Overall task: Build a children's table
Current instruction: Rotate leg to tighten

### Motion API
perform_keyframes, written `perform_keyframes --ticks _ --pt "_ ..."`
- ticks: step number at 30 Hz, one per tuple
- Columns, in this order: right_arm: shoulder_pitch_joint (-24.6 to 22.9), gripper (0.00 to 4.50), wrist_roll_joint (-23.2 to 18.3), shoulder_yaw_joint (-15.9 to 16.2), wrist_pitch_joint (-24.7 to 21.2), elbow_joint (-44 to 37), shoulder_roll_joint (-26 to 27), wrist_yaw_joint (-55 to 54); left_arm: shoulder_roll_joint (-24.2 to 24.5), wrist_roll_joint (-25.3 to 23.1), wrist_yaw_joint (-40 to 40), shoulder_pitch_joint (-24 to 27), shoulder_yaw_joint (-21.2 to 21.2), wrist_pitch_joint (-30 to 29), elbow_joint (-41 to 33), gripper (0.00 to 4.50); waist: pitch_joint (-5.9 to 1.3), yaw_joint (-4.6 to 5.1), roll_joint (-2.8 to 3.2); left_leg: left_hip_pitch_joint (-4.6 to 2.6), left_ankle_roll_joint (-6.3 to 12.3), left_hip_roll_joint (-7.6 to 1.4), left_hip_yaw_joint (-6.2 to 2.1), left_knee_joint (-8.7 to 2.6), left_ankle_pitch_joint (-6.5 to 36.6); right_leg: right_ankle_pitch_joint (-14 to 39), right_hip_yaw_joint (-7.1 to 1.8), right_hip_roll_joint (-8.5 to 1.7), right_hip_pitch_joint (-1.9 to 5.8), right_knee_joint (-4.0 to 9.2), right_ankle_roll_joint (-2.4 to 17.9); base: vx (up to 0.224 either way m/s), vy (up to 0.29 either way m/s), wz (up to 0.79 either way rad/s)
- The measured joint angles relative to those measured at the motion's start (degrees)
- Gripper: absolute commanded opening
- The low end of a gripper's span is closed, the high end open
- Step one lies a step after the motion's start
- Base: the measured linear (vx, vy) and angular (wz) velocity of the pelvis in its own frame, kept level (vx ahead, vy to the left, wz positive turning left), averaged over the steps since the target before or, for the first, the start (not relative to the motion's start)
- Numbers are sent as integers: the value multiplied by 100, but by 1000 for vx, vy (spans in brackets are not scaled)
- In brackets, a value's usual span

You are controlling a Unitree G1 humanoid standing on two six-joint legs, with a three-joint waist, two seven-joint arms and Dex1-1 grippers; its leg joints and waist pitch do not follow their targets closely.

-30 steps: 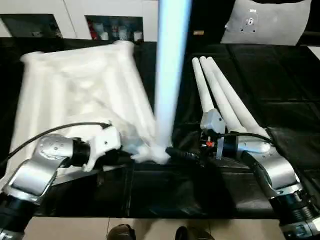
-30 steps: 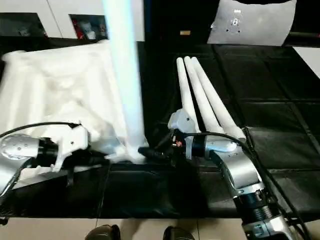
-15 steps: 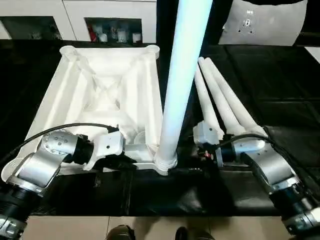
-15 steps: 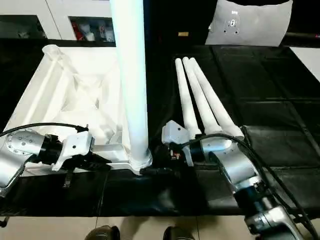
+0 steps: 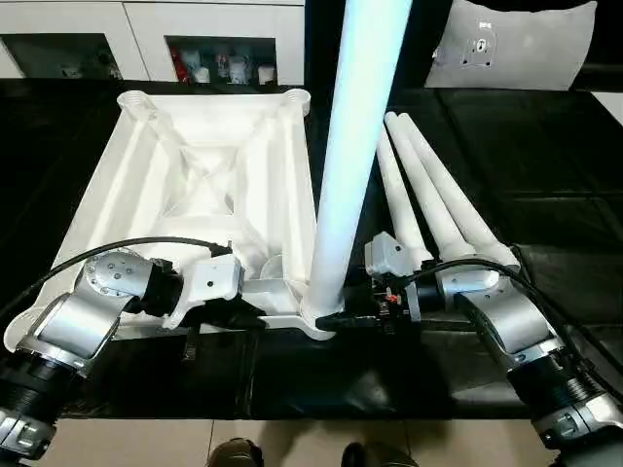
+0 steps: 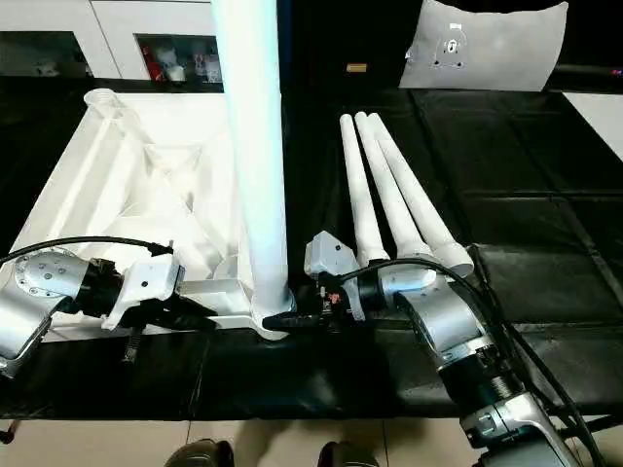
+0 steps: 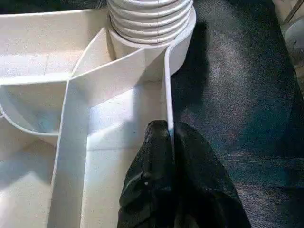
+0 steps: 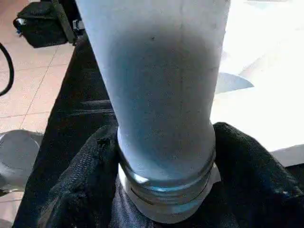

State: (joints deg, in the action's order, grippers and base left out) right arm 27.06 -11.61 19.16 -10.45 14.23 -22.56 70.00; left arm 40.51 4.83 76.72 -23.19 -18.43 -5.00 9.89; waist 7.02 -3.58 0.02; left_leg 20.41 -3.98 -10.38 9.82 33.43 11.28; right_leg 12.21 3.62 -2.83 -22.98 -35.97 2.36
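Observation:
The white table top (image 5: 195,185) lies ribbed side up on the black mat. One white leg (image 5: 350,146) stands upright in its near right corner socket (image 7: 152,28). My left gripper (image 5: 255,313) is shut on the top's thin near rim wall, just left of that socket; the black fingers (image 7: 156,156) pinch the wall from both sides. My right gripper (image 5: 336,317) is shut on the upright leg's ringed base (image 8: 166,185), one finger (image 8: 85,180) on each side. Three more legs (image 5: 428,195) lie side by side to the right.
A white cabinet (image 5: 195,29) stands along the back, and a grey-white cushion-like panel (image 5: 511,44) leans at the back right. The black mat (image 5: 545,146) ends at its near edge, where a person's shoes (image 5: 234,452) show on the floor.
The table top, blurred and skewed a second ago, now lies still and square. My right gripper has moved in leftward onto the upright leg's base. The left gripper keeps its hold on the rim.

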Motion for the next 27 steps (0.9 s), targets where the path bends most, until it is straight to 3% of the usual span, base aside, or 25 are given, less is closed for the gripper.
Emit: perform_keyframes --ticks 5,11,14,17,19,25,27 --pt "-178 269 -29 -86 -72 -96 61 -52 -37 11 -10 16 25 -119 -26 0 -3 -9 1 0 0 0 0 -2 0 0 0 -1 1 3 0 0 0 0" --pt "-737 268 -170 -375 -376 -516 329 -797 -340 199 -550 327 359 -1032 -409 0 -16 8 26 -23 -8 10 6 -4 5 -2 -2 -14 24 10 6 0 0 0" --pt "-984 268 64 -693 -478 -565 893 -1927 -833 194 -1445 618 703 -1828 -773 0 -18 103 35 -41 -10 15 11 -8 4 19 -4 -22 53 14 -31 0 0 0" --pt "-932 268 370 -1009 -699 -449 1690 -3370 -1670 97 -2646 902 1033 -2701 -1305 0 -16 280 55 -42 -11 25 10 -29 3 24 7 -34 37 61 -38 0 0 0" --pt "-855 268 516 -1045 -771 -404 1978 -3998 -2022 -1 -3149 987 1092 -3040 -1571 0 -17 341 54 -34 -11 26 6 -46 3 23 15 -34 28 91 -38 0 0 0" --pt "-604 267 925 -1046 -797 -206 2516 -5078 -2842 -350 -4378 1196 1085 -3763 -2236 0 -16 351 49 -21 -9 34 7 -57 3 14 8 -34 14 97 -37 0 0 0" --pt "-569 323 978 -1046 -737 -184 2525 -5136 -2927 -353 -4578 1212 1015 -3874 -2361 0 -19 339 38 -8 -3 37 7 -69 10 0 7 -34 6 98 -39 25 -3 2"
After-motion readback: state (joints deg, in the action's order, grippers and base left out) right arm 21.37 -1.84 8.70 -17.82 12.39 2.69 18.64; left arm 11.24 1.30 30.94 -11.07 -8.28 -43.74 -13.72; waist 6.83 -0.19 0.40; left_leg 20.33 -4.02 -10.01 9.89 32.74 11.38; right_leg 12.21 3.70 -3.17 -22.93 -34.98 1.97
